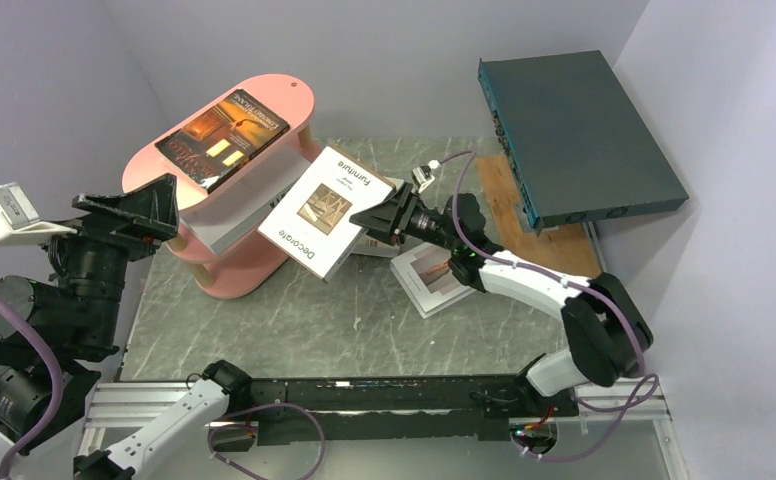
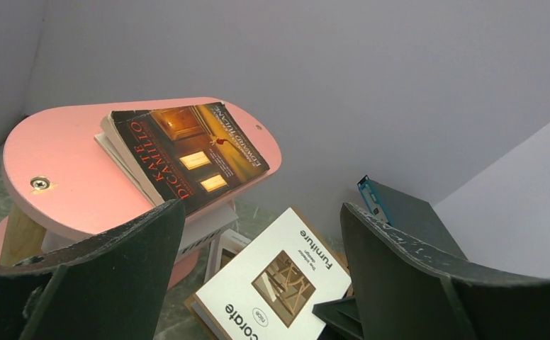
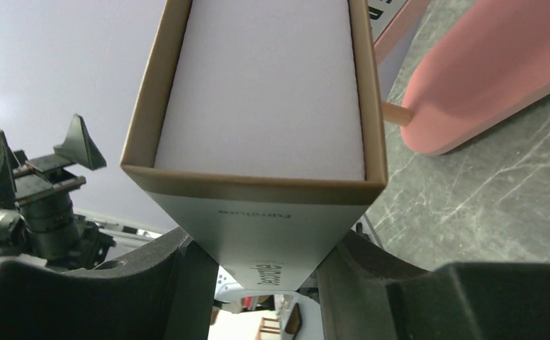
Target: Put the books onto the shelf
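Being judged light and stiff, the Decorate Furniture book [image 1: 319, 210] is pinched at one edge by the right gripper [image 1: 371, 218], the left gripper [image 1: 154, 212] spread.

Robot lab test cell: plain grey partition walls [image 1: 364, 60] box in a marble-look tabletop [image 1: 314, 330]; metal frame [image 1: 154, 398] at near edge.

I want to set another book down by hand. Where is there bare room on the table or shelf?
Bare table runs between the shelf foot, the arm bases and the right arm. The shelf top is bare at its far end, past the dark book. Crowded: the centre, where the right tool holds the Decorate book by loose white books.
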`<control>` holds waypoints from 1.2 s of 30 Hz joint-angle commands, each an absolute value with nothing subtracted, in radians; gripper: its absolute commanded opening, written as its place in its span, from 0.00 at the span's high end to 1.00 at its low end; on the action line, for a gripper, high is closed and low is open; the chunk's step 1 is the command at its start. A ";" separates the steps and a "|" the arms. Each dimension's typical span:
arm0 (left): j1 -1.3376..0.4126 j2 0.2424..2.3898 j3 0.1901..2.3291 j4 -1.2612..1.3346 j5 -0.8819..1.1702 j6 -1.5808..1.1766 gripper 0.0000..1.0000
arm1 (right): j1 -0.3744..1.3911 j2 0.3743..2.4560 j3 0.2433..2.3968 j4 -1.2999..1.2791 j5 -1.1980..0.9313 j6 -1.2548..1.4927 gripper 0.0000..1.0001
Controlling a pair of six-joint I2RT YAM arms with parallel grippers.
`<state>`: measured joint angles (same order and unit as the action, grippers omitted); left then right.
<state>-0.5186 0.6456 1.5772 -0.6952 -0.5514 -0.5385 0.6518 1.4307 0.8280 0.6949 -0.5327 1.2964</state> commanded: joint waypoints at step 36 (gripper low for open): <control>-0.517 0.609 1.541 -0.674 -0.545 -0.523 0.14 | 0.678 1.773 1.096 1.042 -0.566 1.564 1.00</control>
